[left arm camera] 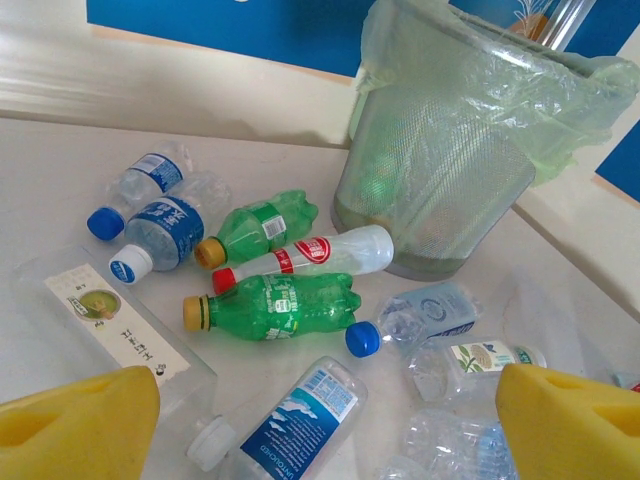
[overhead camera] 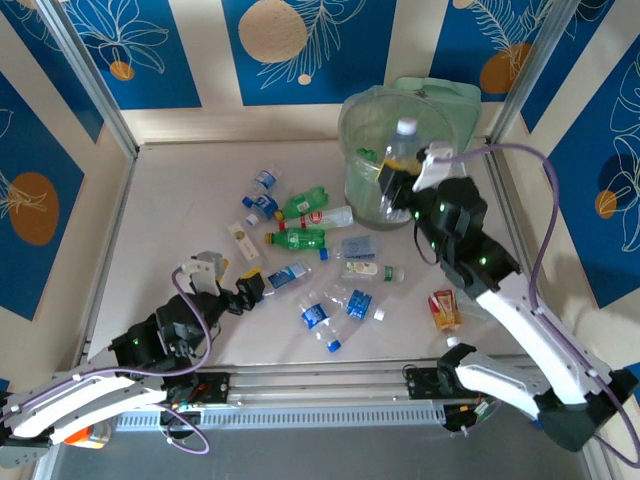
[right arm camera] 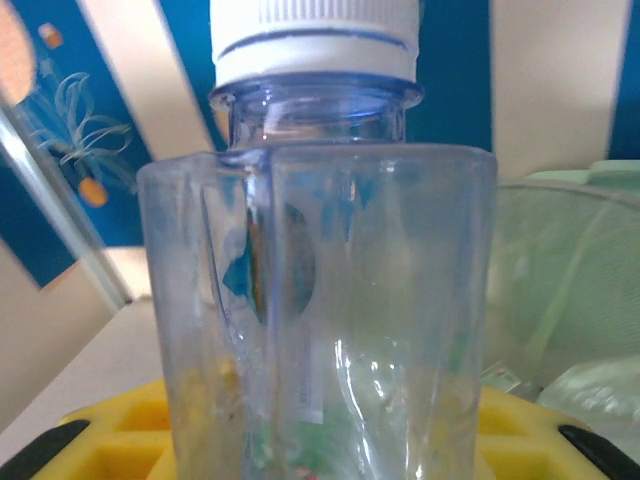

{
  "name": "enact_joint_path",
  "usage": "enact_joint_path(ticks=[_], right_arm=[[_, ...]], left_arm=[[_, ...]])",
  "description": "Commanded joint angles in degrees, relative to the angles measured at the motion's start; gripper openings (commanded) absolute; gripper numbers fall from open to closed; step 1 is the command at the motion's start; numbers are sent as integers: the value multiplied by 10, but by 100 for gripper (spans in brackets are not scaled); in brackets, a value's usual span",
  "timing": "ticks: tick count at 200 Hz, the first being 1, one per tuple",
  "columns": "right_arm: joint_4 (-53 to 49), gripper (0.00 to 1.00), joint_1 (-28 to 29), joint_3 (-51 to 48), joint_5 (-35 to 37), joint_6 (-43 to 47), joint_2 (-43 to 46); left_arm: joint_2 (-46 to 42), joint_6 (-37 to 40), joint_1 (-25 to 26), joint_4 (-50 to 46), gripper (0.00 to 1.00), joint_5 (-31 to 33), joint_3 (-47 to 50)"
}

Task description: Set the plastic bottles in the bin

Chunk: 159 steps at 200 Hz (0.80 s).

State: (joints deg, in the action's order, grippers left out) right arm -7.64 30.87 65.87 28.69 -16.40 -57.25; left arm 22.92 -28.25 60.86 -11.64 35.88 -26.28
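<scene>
Right end effector (overhead camera: 400, 187) clenched on a clear white-capped bottle (overhead camera: 405, 140) at the bin (overhead camera: 352, 150).
I hold it upright, seemingly just over the rim. My left end effector (left arm camera: 325, 420) hangs spread wide and empty above the table (overhead camera: 170, 200), where green soda bottles (left arm camera: 275, 305) and blue-labelled clear bottles (left arm camera: 160, 225) lie scattered beside the bin.
</scene>
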Motion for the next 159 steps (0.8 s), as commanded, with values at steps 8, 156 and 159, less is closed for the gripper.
enact_joint_path(ticks=[8, 156, 159], right_arm=[[-3, 33, -66, 91, -87, -17, -56], [-242, 32, -138, 447, -33, 66, -480], [-252, 32, -139, 453, -36, 66, -486]], left_arm=[[-6, -1, -3, -2, 87, 5, 6], [-2, 6, -3, 1, 87, 8, 7], [-3, 6, -3, 1, 87, 8, 6]])
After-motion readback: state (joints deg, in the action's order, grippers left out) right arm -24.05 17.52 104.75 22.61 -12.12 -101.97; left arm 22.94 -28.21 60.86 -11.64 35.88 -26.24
